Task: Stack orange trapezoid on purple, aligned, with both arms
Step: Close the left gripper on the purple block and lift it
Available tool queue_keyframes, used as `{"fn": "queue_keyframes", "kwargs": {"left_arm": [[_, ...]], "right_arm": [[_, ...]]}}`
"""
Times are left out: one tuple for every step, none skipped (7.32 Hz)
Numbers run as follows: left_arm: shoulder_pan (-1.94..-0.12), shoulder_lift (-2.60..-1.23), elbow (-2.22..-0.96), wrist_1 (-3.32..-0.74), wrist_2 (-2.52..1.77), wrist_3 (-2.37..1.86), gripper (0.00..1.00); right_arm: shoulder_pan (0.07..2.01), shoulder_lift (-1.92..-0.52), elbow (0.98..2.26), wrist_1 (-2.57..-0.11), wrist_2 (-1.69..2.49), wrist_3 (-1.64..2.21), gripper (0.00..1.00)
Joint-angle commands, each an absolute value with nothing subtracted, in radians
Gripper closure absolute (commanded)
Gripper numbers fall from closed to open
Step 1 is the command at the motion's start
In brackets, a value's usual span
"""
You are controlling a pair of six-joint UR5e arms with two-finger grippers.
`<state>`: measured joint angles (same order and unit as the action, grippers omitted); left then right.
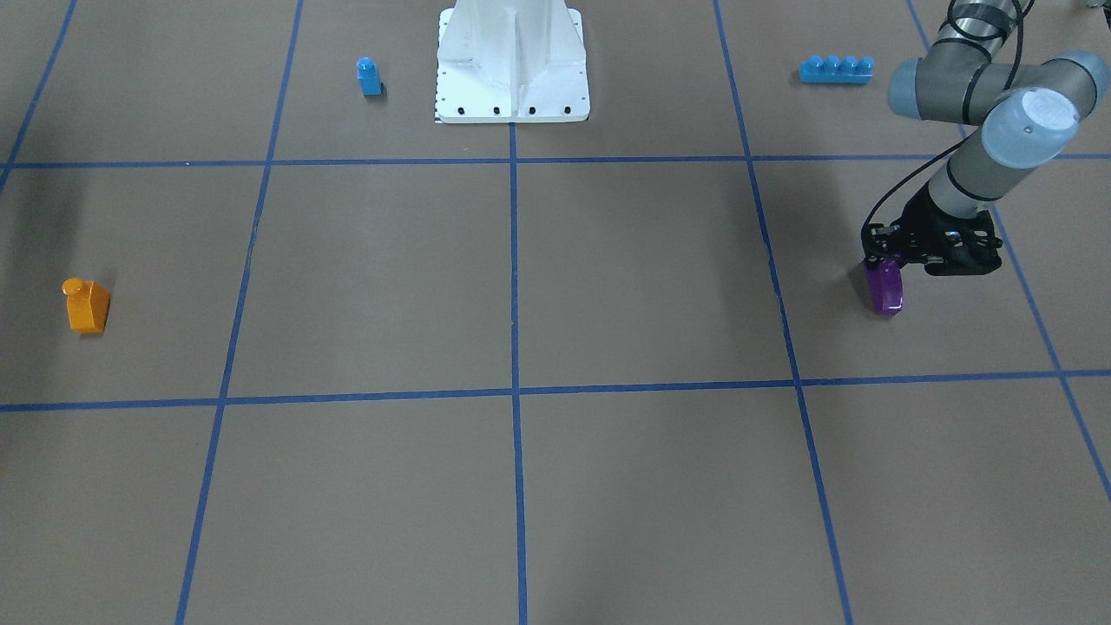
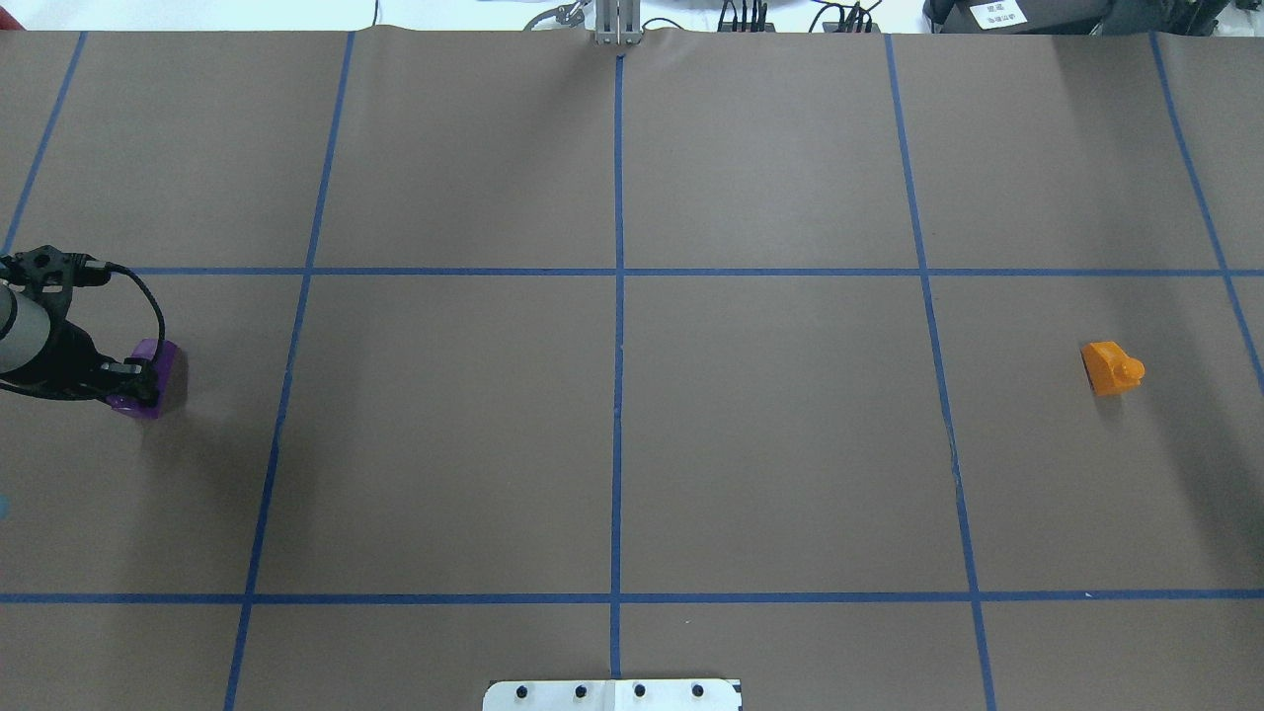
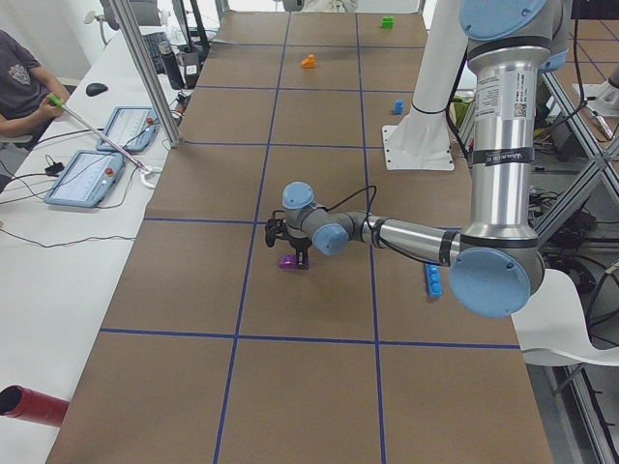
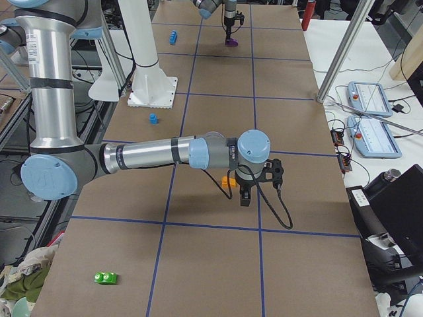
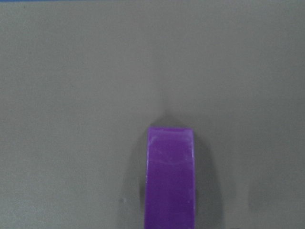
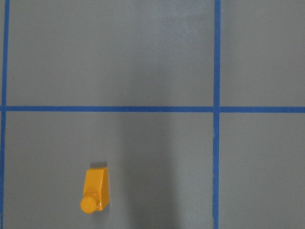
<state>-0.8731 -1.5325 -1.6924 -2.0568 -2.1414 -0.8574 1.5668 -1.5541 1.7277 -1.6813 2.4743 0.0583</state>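
Purple [image 1: 887, 293]: you see it on the tabletop [image 1: 608, 286], directly under the left tool [image 1: 884, 263].
Left tool: points straight down from a bent wrist; you cannot tell its opening or any hold.
Orange trapezoid [image 1: 87, 305]: on the tabletop near the right tool [image 4: 245, 196].
Right tool: hangs downward off an outstretched arm; its opening cannot be told.

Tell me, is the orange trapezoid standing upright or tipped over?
Upright. The orange trapezoid sits on the table, its round stud on top; the right wrist view sees that stud from above.
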Motion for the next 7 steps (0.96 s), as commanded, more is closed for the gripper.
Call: {"fn": "queue_keyframes", "kwargs": {"left_arm": [[-0.874,-1.534,-1.712,-2.057,-2.141,-0.847,1.0],[-0.876,-1.534,-1.756,-2.057,-2.141,-0.844,1.0],[-0.876,-1.543,-1.793,-2.059,-2.137,-0.827,1.0],[-0.877,-1.561,-1.822,-2.057,-2.099,-0.746,1.0],[-0.877,-1.61,-1.824,-2.056,-2.089,-0.697,1.0],[-0.871,-1.7,-1.816,-2.024,-2.089,-0.696,1.0],[-0.82,-1.821,-1.813,-1.922,-2.07,-0.693,1.0]], "right_arm": [[1.566,-1.552,1.727,-1.681,2.474,0.058,0.0],[1.566,-1.548,1.727,-1.681,2.473,0.058,0.0],[1.566,-1.548,1.726,-1.681,2.471,0.058,0.0],[1.568,-1.548,1.717,-1.681,2.473,0.058,0.0],[1.566,-1.548,1.713,-1.681,2.473,0.058,0.0],[1.566,-1.548,1.712,-1.681,2.471,0.058,0.0],[1.566,-1.549,1.72,-1.68,2.471,0.057,0.0]]}}
